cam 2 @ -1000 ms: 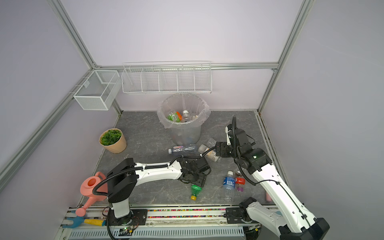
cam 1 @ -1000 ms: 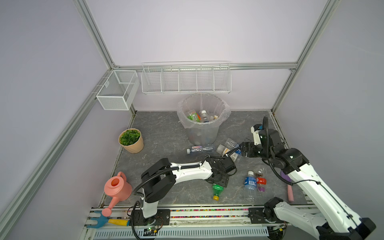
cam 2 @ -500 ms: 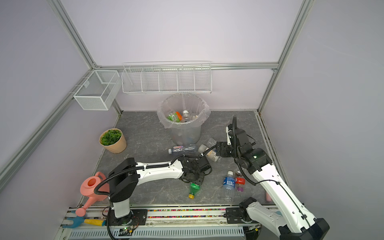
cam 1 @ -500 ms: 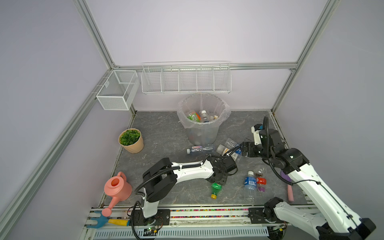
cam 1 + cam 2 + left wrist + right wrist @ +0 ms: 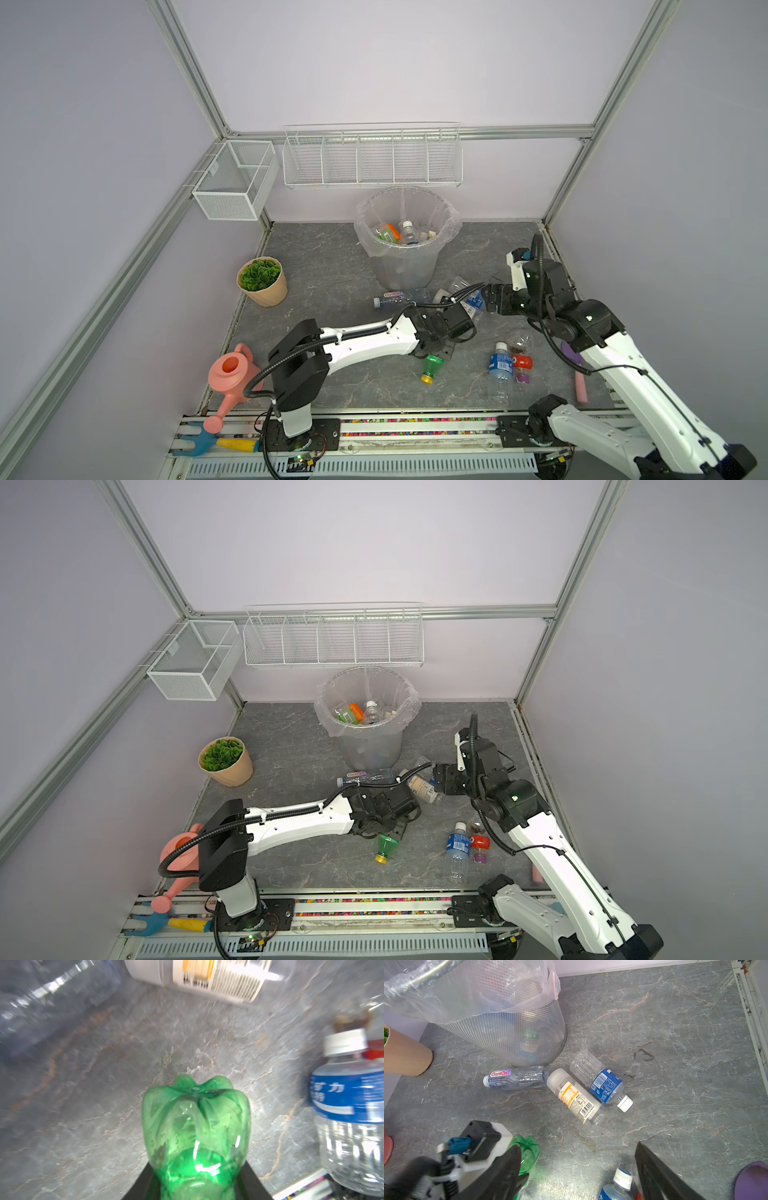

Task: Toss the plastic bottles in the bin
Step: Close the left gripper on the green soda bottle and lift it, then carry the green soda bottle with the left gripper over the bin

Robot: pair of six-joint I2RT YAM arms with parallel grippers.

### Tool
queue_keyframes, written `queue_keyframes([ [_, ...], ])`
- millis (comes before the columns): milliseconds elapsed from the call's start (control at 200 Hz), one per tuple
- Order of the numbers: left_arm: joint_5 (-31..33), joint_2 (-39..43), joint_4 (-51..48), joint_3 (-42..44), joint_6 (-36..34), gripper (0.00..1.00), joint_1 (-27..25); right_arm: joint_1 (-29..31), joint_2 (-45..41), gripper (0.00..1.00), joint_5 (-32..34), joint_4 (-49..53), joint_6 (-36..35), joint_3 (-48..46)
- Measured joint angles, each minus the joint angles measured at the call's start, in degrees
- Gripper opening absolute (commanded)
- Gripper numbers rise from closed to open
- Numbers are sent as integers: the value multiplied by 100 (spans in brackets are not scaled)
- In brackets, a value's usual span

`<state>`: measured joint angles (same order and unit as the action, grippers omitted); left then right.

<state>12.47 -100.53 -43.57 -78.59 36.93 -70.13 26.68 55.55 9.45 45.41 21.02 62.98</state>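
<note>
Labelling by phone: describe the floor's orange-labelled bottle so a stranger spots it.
Find the bag-lined mesh bin; three bottles lie by its foot. Take the middle bottle, between the Ganten bottle and the blue-labelled bottle. Only it is frosted, with an orange-and-white barcode label.

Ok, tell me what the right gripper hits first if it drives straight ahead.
Likely the orange-and-white-labelled bottle, lying ahead of the open right gripper. The blue-labelled bottle lies right beside it, and depth is unclear.
</note>
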Motion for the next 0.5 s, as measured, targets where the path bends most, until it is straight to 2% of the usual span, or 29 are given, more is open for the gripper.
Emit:
queue_keyframes([
  [135, 184, 439, -24, -94, -201, 24, 96, -39, -70, 89, 52, 0, 7, -20],
  [360, 457, 1305, 0, -136, -507, 24, 649, -94, -179, 89, 151, 17, 24, -79],
  [505, 686, 1941, 39, -168, -807, 22, 831, -109, -203, 88, 142, 17, 50, -149],
])
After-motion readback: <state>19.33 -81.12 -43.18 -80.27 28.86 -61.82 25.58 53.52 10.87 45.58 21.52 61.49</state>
